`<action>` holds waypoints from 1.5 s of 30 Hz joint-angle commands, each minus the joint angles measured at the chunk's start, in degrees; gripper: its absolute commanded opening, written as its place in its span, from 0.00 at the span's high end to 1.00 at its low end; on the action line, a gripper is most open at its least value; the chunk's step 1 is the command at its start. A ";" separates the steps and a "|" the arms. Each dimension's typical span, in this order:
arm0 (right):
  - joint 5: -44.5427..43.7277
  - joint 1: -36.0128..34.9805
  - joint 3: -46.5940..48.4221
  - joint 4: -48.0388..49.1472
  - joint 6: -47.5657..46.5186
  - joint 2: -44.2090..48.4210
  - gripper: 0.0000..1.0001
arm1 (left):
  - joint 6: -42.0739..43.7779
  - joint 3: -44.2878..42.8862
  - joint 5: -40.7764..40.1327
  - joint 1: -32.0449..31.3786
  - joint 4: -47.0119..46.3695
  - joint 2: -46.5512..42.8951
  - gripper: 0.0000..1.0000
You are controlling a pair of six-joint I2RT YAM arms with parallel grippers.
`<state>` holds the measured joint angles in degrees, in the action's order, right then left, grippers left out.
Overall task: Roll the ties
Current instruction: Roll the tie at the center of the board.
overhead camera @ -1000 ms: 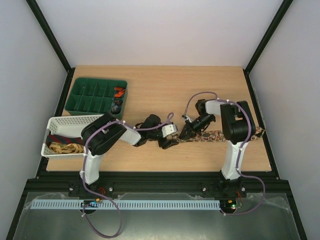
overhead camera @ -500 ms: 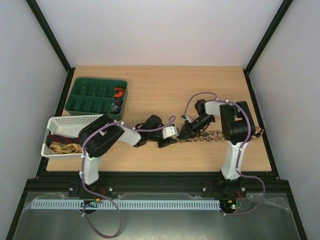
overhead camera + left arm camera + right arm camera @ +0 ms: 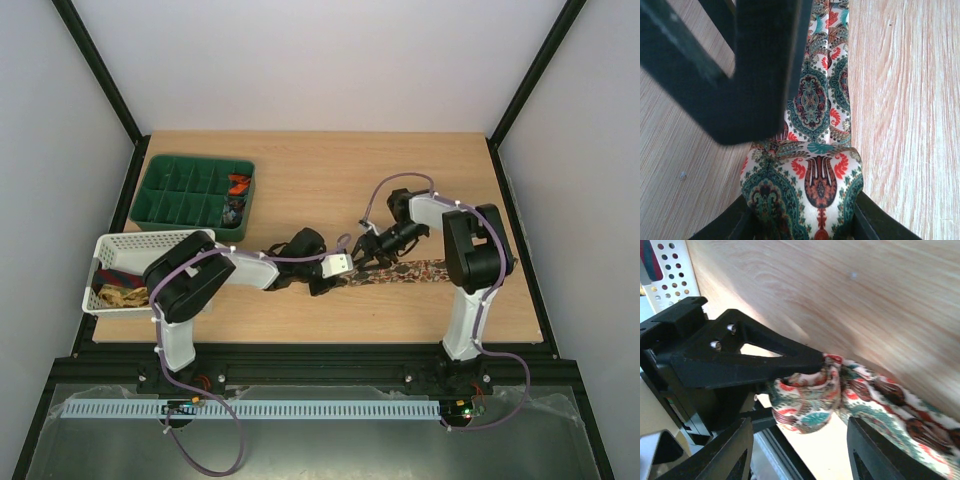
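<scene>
While your left hand (image 3: 804, 225) clamps the folded end of the paisley tie (image 3: 820, 170), your right hand (image 3: 800, 437) gapes empty just beside that fold. Remaining length: flat on the counter (image 3: 300, 190), stretching away beyond your right hand. Roll squarely, edges aligned, tension light.

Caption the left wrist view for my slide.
Left hand grips the folded end of the paisley tie on the wooden table.

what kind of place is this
Probably a robot lab test cell: a wooden table boxed in by white panels and black framing, with a left arm and right arm bolted at its near edge and a patterned tie on it.
</scene>
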<state>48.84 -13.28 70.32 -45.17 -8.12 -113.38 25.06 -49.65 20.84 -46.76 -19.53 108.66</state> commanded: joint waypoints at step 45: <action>-15.87 -1.07 -4.24 5.57 -0.75 -8.54 0.99 | -11.77 8.31 9.73 6.56 -16.98 -10.13 0.00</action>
<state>43.88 -13.61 68.79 -42.63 -9.91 -117.14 10.61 -41.71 27.11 -39.62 -29.82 93.36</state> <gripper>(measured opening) 0.025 0.994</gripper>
